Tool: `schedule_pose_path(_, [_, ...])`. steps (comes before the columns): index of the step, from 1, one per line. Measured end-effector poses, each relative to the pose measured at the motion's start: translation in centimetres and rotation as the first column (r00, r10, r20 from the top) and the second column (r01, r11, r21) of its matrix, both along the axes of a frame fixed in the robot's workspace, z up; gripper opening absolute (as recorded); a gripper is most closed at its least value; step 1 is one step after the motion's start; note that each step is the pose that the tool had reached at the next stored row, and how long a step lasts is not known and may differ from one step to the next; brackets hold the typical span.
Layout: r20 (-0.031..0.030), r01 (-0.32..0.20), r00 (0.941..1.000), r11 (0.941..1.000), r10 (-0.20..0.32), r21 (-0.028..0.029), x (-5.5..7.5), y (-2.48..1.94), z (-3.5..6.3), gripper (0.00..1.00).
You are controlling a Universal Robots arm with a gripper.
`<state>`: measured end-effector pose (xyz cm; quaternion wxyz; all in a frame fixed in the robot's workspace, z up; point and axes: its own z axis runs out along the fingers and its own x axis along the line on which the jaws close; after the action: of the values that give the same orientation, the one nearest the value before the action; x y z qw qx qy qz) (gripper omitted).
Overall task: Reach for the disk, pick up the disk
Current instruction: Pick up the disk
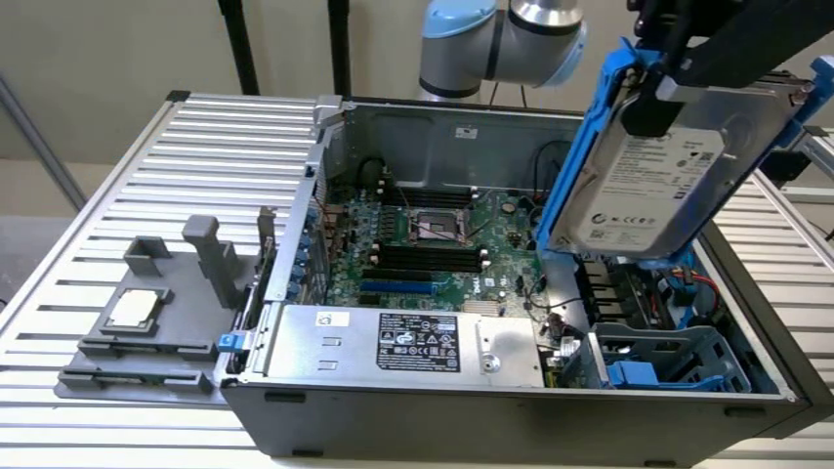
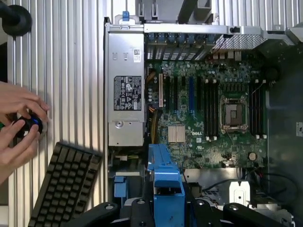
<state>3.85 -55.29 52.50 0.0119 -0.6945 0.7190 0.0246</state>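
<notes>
Exterior view | one disk (image 1: 655,181) lifted above open computer case (image 1: 521,410) | jaws pinching it | one silver box (image 1: 404,342)

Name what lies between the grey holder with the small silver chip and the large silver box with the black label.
In the exterior view, a small blue latch and the case wall lie between the grey holder and the silver box.

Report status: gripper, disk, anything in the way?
Gripper shut on the disk, clamping its blue carrier rail. Disk lifted clear above the open computer case, tilted on edge. Nothing touching it; drive cage sits below.
</notes>
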Motion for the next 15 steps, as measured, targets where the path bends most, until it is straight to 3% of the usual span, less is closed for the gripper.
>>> schedule_pose_path(15, [0.0,0.0,1.0,1.0,0.0,-0.0001,6.8,-1.27,-0.83,0.33])
